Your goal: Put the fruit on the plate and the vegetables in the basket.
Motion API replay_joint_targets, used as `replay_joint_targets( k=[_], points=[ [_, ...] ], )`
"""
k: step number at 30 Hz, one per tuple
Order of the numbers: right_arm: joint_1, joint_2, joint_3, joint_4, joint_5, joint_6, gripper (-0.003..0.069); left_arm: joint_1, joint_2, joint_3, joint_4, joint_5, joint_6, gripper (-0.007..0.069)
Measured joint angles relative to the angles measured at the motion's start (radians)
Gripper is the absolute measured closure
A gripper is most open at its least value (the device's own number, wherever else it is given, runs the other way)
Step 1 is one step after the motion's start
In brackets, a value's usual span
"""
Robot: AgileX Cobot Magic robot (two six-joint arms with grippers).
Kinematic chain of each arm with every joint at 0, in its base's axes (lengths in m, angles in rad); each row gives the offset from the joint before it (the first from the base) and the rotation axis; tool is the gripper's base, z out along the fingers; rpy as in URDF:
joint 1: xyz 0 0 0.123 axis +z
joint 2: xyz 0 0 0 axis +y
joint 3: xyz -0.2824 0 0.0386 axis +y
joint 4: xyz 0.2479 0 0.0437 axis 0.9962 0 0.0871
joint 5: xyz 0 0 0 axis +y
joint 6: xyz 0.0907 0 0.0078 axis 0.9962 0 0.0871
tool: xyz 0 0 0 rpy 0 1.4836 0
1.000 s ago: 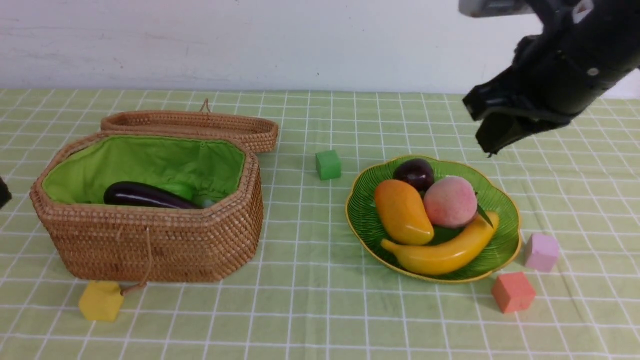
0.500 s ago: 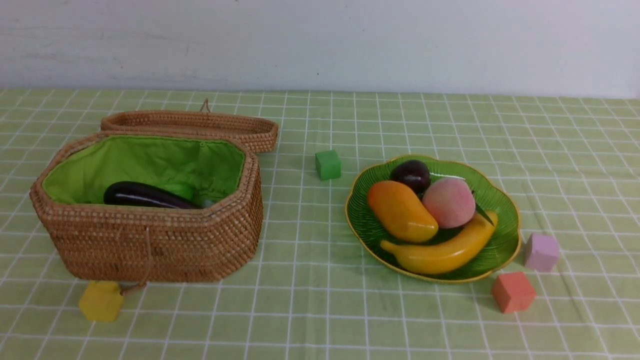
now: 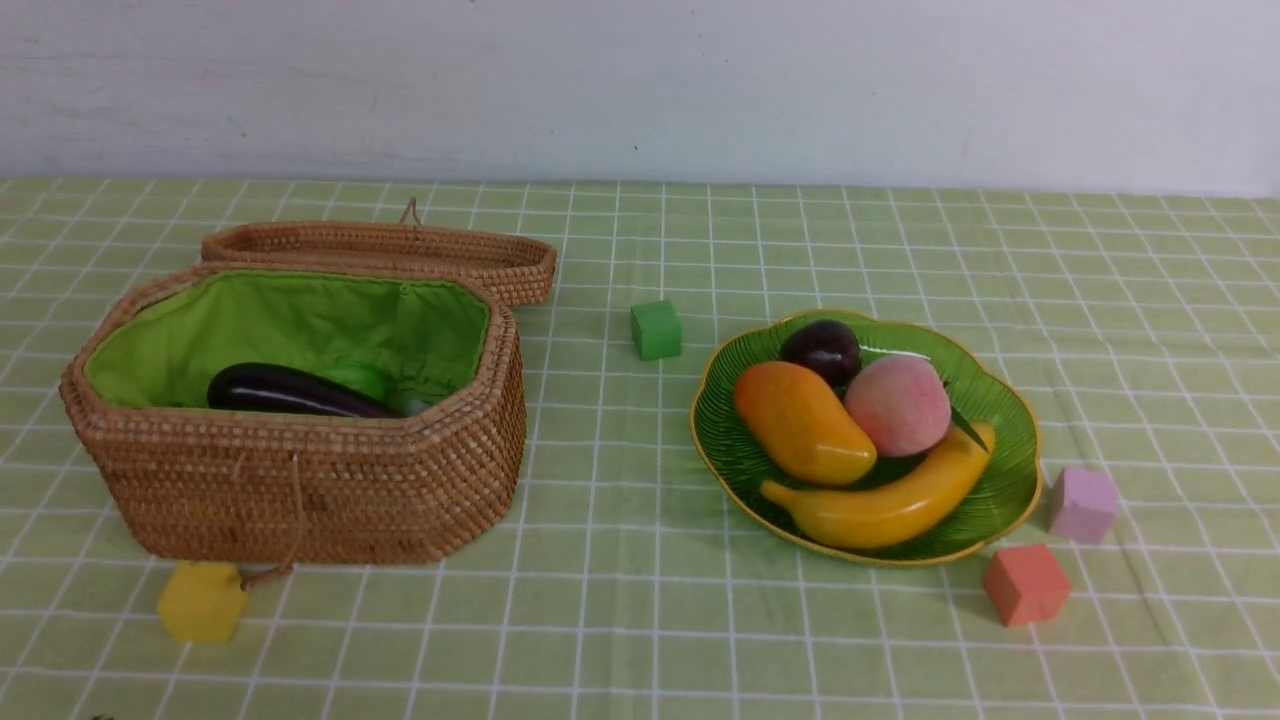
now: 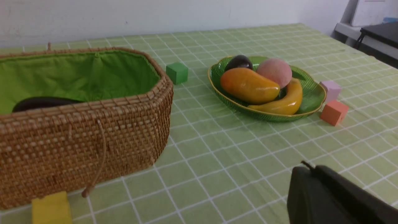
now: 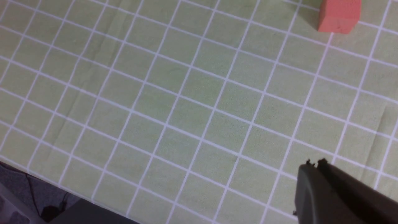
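On the green plate [image 3: 1005, 490] [image 4: 314, 96] lie the fruit: a mango [image 3: 800, 422] [image 4: 248, 85], a pink peach [image 3: 898, 405] [image 4: 275, 71], a dark mangosteen [image 3: 823, 350] [image 4: 238, 62] and a banana [image 3: 885, 505] [image 4: 287, 101]. The open wicker basket [image 3: 310, 490] [image 4: 77, 140] holds a purple eggplant [image 3: 285, 392] [image 4: 40, 102] with something light green [image 3: 355, 378] behind it. My left gripper [image 4: 307, 169] is shut and empty, well above the cloth in front of the basket. My right gripper [image 5: 314, 164] is shut and empty above bare cloth. Neither arm shows in the front view.
The basket's lid [image 3: 390, 250] lies behind it. Small cubes stand about: green [image 3: 656, 330] between basket and plate, pink [image 3: 1082, 503] and orange [image 3: 1026, 584] [image 5: 339, 15] by the plate's right side, yellow [image 3: 202, 600] at the basket's front. The table edge [image 5: 62, 193] is near the right gripper.
The right arm, which hung above the plate's right side a second ago, has left the front view. The mango and mangosteen have shifted slightly left on the plate.
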Motion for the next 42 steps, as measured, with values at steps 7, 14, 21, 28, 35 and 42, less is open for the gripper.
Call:
replay_joint_targets(
  k=[7, 14, 21, 28, 35, 42],
  points=[
    [0.000, -0.013, 0.003, -0.048, -0.027, 0.000, 0.0655, 0.000, 0.000, 0.048, 0.001, 0.008, -0.001, 0.0637],
    [-0.131, -0.292, 0.245, -0.075, -0.354, -0.001, 0.0678, 0.000, 0.000, 0.052, 0.000, 0.010, -0.002, 0.0637],
    [-0.264, -0.664, 0.732, -0.075, -0.661, -0.002, 0.0678, 0.000, 0.000, 0.052, 0.000, 0.011, -0.003, 0.0637],
    [-0.276, -0.691, 0.809, -0.082, -0.724, 0.001, 0.0678, 0.000, 0.000, 0.052, -0.002, 0.013, -0.003, 0.0633],
    [-0.276, -0.691, 0.810, -0.083, -0.730, 0.001, 0.0677, 0.000, 0.000, 0.053, -0.003, 0.015, -0.003, 0.0627],
    [-0.276, -0.691, 0.811, -0.083, -0.733, 0.001, 0.0674, 0.000, 0.000, 0.055, -0.003, 0.015, -0.003, 0.0620]
  ],
)
